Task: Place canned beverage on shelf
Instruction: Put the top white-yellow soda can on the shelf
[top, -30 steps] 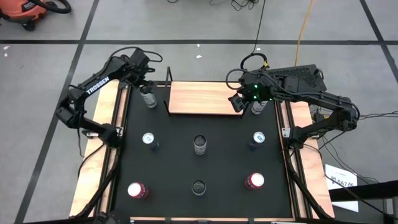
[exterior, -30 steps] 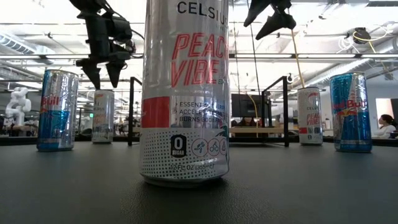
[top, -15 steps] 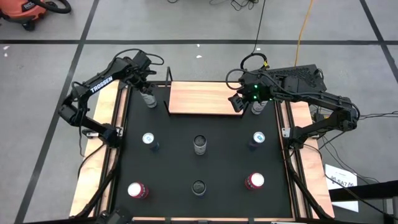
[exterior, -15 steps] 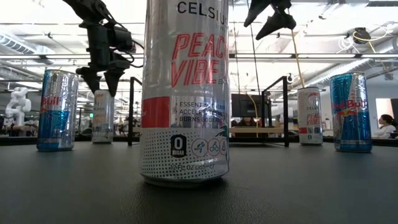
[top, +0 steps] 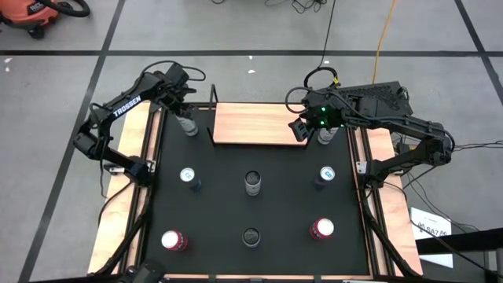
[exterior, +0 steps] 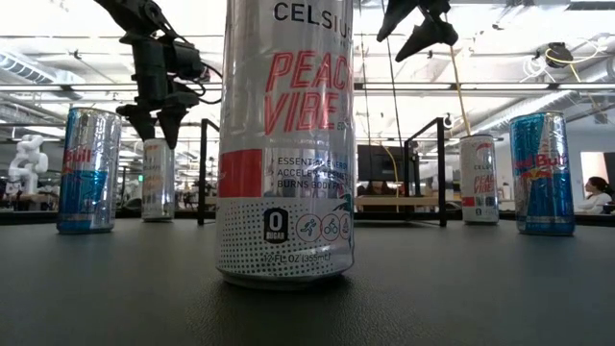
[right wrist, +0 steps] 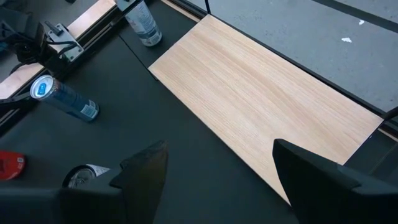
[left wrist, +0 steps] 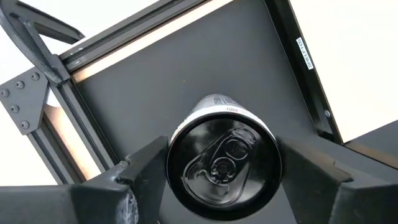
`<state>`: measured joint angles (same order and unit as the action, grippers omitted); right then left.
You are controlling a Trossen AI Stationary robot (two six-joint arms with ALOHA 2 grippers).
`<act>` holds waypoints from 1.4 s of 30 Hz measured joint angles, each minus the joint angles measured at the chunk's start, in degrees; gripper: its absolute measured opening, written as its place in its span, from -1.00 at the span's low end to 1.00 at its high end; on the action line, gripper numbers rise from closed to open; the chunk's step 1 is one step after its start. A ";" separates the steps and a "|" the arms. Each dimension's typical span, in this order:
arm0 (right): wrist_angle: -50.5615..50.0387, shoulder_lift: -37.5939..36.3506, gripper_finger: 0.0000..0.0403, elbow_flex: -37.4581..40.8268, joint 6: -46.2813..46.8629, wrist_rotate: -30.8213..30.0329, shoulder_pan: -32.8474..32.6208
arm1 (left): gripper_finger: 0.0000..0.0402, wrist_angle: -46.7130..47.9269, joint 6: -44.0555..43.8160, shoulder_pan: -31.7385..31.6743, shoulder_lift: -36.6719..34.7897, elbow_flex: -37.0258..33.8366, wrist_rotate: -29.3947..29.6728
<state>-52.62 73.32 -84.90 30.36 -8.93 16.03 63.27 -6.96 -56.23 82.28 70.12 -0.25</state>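
Note:
A silver can (top: 187, 124) stands upright on its base at the far left of the black table, just left of the light-wood shelf (top: 255, 122). My left gripper (top: 185, 116) has closed on its top and points down. Its two fingers touch the can's top (left wrist: 222, 165) on either side; in the low view the fingertips (exterior: 159, 130) are at about the can's rim (exterior: 159, 144). My right gripper (top: 301, 130) is open and empty, high above the shelf's right end (right wrist: 261, 106).
Several more cans stand on the table: a silver one (top: 324, 136) right of the shelf, two blue (top: 189, 176) (top: 326, 174), one at the centre (top: 252, 182), two red (top: 173, 240) (top: 321, 229), and one at the near middle (top: 251, 236). Black frame posts (exterior: 204, 168) rise at the shelf's ends.
My left gripper has gone down a little toward the silver can at the far left and has closed on it. The can has not moved. My right gripper has kept still.

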 joint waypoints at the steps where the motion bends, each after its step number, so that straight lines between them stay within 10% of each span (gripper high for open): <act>1: 0.00 0.00 0.39 0.00 0.02 0.00 0.00 | 0.34 0.04 0.00 0.00 0.00 -0.02 -0.03; 19: -2.10 0.00 0.39 0.00 1.56 0.15 0.00 | 0.14 0.76 -0.15 0.48 0.11 -0.15 -0.39; 31: -2.14 0.00 0.39 0.00 1.93 0.17 0.00 | 0.72 1.27 -0.15 0.48 0.13 -0.17 -0.68; 42: -2.14 0.00 0.39 0.00 1.73 0.09 0.00 | 0.47 1.95 -1.29 0.80 0.13 -0.17 -0.76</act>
<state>-54.76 73.32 -84.90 32.10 -8.84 16.03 65.22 -8.26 -55.43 82.41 69.95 -1.02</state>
